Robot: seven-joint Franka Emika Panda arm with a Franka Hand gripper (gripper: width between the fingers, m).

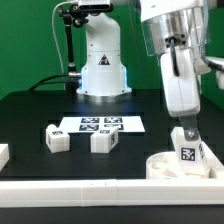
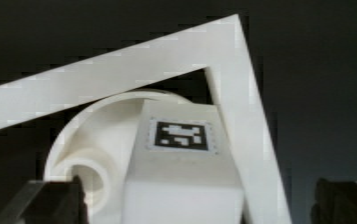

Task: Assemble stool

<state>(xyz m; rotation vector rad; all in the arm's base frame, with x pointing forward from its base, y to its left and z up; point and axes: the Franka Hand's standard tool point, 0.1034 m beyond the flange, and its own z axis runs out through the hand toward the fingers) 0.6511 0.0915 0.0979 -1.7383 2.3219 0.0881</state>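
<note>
Directly under the gripper, a leg stands upright on the seat, with its tag facing the exterior camera. In the wrist view the fingers sit wide apart on either side of that leg. A dark gap shows beside one of them, so the jaws are open and grip nothing. The rail turns a corner just beyond the seat. A second leg and a third leg lie on the table, well away from the gripper toward the exterior view's left. Both are just in front of the marker board.
</note>
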